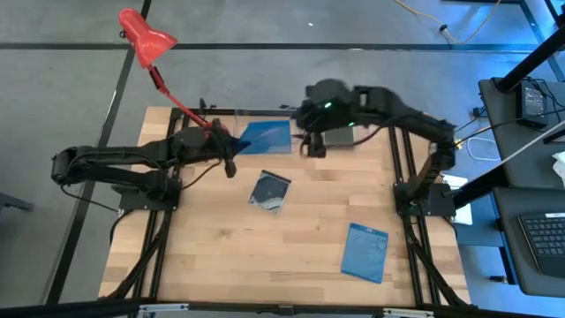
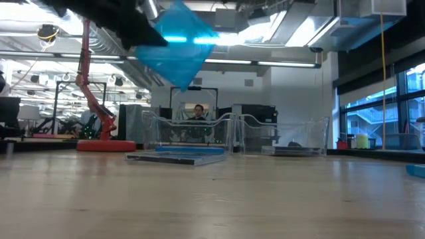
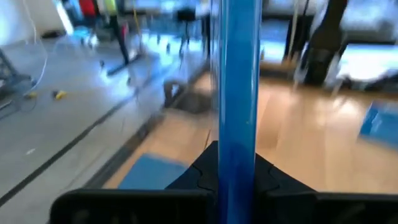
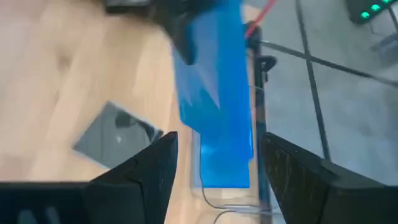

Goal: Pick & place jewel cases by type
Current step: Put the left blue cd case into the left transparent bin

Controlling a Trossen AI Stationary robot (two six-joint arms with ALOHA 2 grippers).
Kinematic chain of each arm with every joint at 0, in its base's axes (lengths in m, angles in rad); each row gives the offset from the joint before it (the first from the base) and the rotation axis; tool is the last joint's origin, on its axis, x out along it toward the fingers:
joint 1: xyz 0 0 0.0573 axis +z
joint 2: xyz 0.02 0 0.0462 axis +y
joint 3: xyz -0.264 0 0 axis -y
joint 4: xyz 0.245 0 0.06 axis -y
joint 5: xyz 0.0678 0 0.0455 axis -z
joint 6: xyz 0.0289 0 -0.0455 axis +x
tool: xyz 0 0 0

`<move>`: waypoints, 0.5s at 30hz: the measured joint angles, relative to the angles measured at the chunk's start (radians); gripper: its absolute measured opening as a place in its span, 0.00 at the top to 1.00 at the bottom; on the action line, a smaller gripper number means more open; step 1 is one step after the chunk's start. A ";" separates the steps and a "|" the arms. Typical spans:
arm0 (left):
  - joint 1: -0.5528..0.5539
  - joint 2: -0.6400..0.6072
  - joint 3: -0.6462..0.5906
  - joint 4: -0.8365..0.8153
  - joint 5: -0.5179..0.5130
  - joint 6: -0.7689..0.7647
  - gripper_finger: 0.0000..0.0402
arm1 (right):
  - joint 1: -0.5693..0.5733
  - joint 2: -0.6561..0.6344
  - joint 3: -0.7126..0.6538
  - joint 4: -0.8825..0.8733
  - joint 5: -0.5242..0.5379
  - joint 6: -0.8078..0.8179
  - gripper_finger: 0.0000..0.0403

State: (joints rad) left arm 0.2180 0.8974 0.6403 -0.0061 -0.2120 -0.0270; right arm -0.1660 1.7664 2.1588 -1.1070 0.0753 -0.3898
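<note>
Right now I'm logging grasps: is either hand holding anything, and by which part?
The left hand grips a blue jewel case by its edge; the right hand is open, empty.

The wooden table (image 1: pixel 265 238) is seen from directly overhead in the high view and level across its top in the low view. The held blue jewel case (image 3: pixel 236 93) is framed closely, edge-on, by the left wrist view, and is shared with the right wrist view.

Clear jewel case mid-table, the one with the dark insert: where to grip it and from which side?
The clear jewel case lies flat on the table, turned diagonally, with bare wood all round. Probably best from straight above, fingers closing on two opposite edges, wrist rotated to match its diagonal. Flat as it is, the fingers can only pinch its thin rim.
</note>
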 joint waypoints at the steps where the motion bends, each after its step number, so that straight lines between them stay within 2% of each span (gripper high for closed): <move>1: 0.000 -0.015 -0.021 0.060 0.009 -0.011 0.95 | -0.005 -0.020 -0.009 0.009 -0.002 0.024 0.42; 5: 0.000 -0.047 -0.141 0.409 0.066 -0.041 0.96 | -0.012 -0.090 -0.086 0.103 -0.005 0.075 0.42; 8: 0.000 -0.037 -0.252 0.680 0.078 -0.096 0.96 | -0.011 -0.131 -0.195 0.223 -0.047 0.101 0.42; 11: 0.000 -0.019 -0.344 0.933 0.076 -0.149 0.95 | -0.012 -0.171 -0.328 0.391 -0.103 0.128 0.42; 15: 0.000 -0.005 -0.422 1.169 0.065 -0.170 0.95 | -0.007 -0.203 -0.505 0.700 -0.122 0.208 0.42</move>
State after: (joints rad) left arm 0.2180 0.8920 0.2182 1.1632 -0.1471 -0.1974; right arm -0.1733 1.5637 1.6537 -0.4072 -0.0470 -0.1819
